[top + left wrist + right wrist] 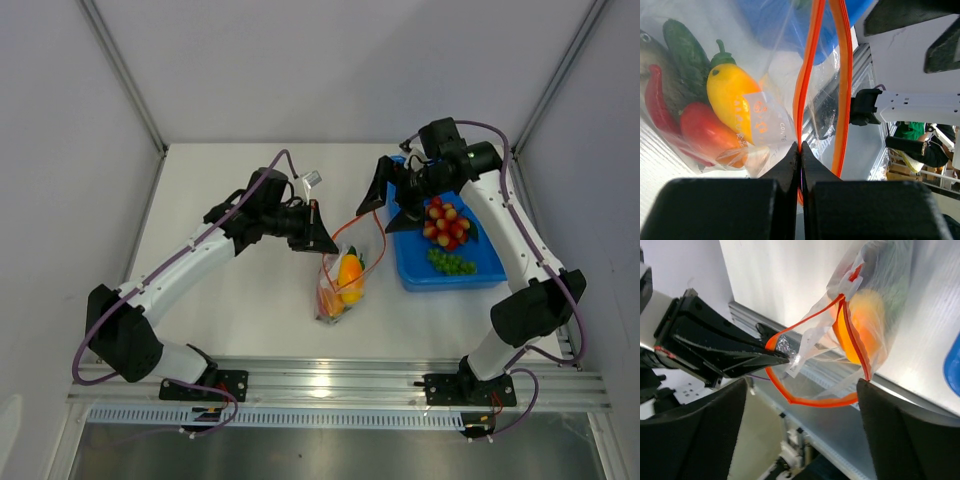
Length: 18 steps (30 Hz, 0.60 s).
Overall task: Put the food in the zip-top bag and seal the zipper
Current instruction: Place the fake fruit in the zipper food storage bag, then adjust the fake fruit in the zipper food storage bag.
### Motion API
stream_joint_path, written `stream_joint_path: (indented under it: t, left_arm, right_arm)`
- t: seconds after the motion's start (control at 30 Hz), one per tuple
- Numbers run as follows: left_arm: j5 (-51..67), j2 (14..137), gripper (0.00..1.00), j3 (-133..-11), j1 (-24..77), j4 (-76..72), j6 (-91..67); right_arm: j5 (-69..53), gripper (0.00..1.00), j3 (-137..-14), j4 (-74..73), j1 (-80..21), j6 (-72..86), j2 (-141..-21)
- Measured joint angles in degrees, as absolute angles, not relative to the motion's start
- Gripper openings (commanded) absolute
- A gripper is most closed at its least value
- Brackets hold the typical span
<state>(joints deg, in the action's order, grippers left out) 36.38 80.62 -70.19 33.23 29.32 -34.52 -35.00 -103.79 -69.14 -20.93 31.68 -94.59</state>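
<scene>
The clear zip-top bag hangs over the table's middle with its mouth pulled open. My left gripper is shut on one side of the orange-red zipper. Food inside the bag: a yellow-orange pepper, a green cucumber, a red pepper and a thin red chilli. My right gripper stands wide open at the mouth. In the right wrist view the zipper loops between the fingers, and its corner meets the right fingertip. Cherry tomatoes and green grapes lie in the tub.
A blue plastic tub sits on the table's right side, under the right arm. White walls close in the table on the left, back and right. A metal rail runs along the near edge.
</scene>
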Motion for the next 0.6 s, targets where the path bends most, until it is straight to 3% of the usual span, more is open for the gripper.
stream_joint_path:
  t: [0.13,0.17,0.23,0.4,0.53,0.6]
  left_arm:
    - [36.4,80.6,0.01,-70.2,33.2,29.5,-34.5]
    - [36.4,80.6,0.01,-70.3,33.2,29.7,-34.5]
    - [36.4,80.7,0.01,-70.3,33.2,29.9,-34.4]
    - [36.4,80.8,0.01,-71.0,33.2,30.7,-34.2]
    - [36.4,80.8,0.01,-71.5,33.2,31.0,-34.0]
    - [36.4,80.8,0.01,-71.8,33.2,31.1,-34.0]
  right_arm:
    - [-33.3,0.66,-105.4,-71.1,-21.6,29.0,-94.1]
    - [-32.4,0.55,-105.6,-71.7,-22.3,28.1,-94.1]
    - [-31.2,0.52,-105.8,-72.6,-23.7,26.9,-94.1]
    - [-30.2,0.22,-106.5,-73.5,-27.3,24.3,-94.1]
    - [-29.8,0.14,-106.8,-73.5,-29.8,23.3,-94.3]
    - [-29.0,0.06,-106.7,-73.5,-30.7,22.6,-94.7]
